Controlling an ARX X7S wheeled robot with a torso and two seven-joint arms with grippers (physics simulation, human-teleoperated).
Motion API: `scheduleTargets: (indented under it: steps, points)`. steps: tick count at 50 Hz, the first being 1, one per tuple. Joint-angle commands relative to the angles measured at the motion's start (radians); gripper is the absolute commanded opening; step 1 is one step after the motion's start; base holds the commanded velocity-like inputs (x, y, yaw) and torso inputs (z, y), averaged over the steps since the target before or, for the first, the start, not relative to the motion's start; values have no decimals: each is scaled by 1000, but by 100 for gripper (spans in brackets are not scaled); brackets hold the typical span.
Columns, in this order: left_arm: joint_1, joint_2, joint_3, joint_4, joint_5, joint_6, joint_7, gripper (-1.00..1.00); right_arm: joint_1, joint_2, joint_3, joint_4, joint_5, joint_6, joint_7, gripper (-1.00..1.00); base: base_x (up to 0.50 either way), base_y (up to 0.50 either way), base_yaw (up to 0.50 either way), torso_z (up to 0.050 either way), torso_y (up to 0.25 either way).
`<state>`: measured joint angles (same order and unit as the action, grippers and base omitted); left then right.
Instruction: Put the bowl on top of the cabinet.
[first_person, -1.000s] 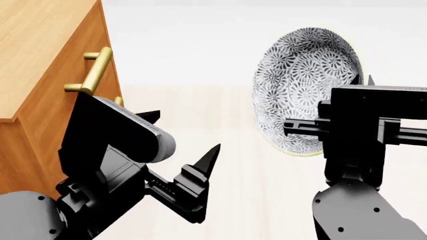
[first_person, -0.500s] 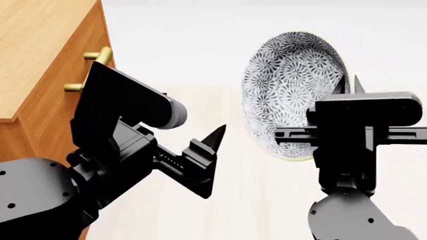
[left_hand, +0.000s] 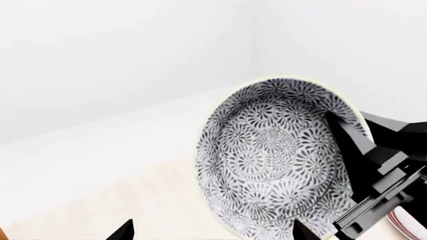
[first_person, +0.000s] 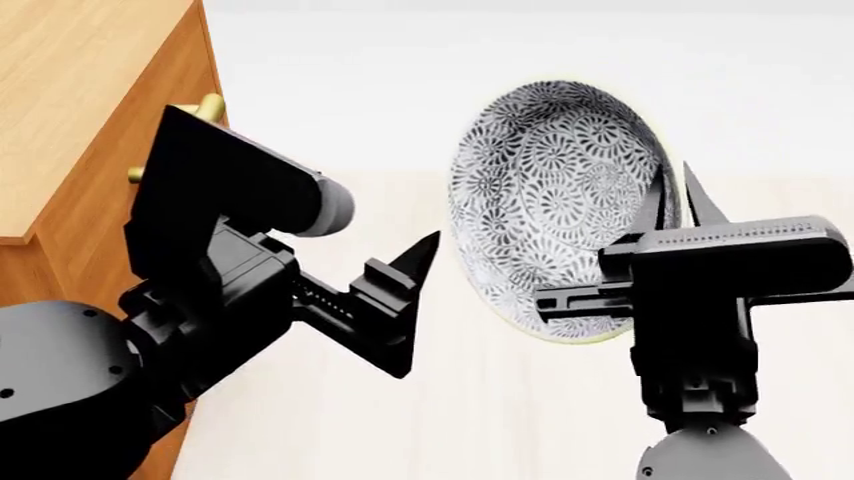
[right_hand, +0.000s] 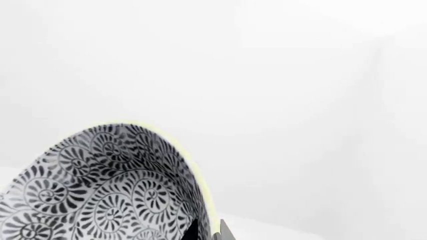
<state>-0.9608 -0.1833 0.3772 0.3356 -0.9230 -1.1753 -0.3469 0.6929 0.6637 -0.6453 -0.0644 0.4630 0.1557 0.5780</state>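
Right gripper (first_person: 674, 205) is pinching only the rim of the deep grey floral-patterned bowl (first_person: 554, 205), tipped on edge; it might slip. Left gripper (first_person: 407, 305) gapes empty beside the orange-brown wooden cabinet (first_person: 80, 120).

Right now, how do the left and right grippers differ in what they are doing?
The right gripper is shut on the bowl, its jaws pinching the rim and holding the bowl tipped on edge; the left gripper holds nothing, its jaws open. The right gripper is in contact with the bowl, while the left gripper sits beside it, apart, nearer the cabinet. Both are black with pointed fingertips and are raised in the air.
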Motion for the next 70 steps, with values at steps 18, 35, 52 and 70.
scheduleTargets:
  steps: [18,35,52,70]
  points:
    - [5,-16,10,-30,-7,33,8,100,-49,47,49,-14,86,-114,-121,-100,0,0,0,0,0]
    - [-25,11,35,-43,-18,21,-16,100,-56,82,15,-170,59,-72,-108,-100,0,0,0,0,1]
    - [-39,10,46,-58,-23,30,-22,100,-66,85,12,-168,55,-84,-119,-100,0,0,0,1,1]
    - [-56,4,85,-160,30,96,20,100,-74,113,11,-229,48,-66,-107,-100,0,0,0,0,0]
